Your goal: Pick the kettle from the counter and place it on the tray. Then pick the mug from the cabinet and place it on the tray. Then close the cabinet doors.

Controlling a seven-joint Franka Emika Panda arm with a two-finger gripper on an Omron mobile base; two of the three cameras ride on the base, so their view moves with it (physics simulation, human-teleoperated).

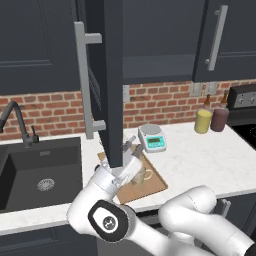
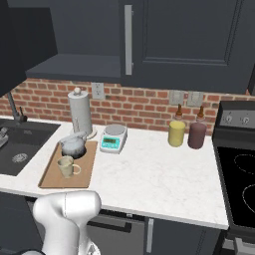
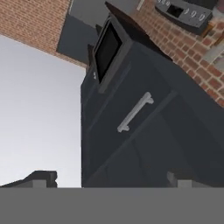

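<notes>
The silver-grey kettle [image 2: 73, 146] and the beige mug [image 2: 67, 167] both stand on the wooden tray [image 2: 85, 172], kettle behind mug. In the left base view the mug [image 1: 142, 175] shows on the tray [image 1: 156, 184] just right of my hand. My gripper [image 1: 130, 149] points up beside the lower end of the open left cabinet door [image 1: 113, 85], which stands edge-on with its bar handle [image 1: 83, 75] facing left. The cabinet [image 2: 74, 65] shows its bare shelf; the right door [image 2: 184, 45] is shut. In the hand view the gripper [image 3: 111, 179] is open and holds nothing, its fingertips [image 3: 43, 177] wide apart before a dark panel.
A white scale [image 2: 113, 138] and a paper-towel roll [image 2: 80, 113] stand behind the tray. A yellow bottle [image 2: 176, 132] and a dark red bottle [image 2: 197, 133] sit near the stove [image 2: 239, 174]. The black sink [image 1: 40, 175] with its faucet [image 1: 15, 120] lies to the left.
</notes>
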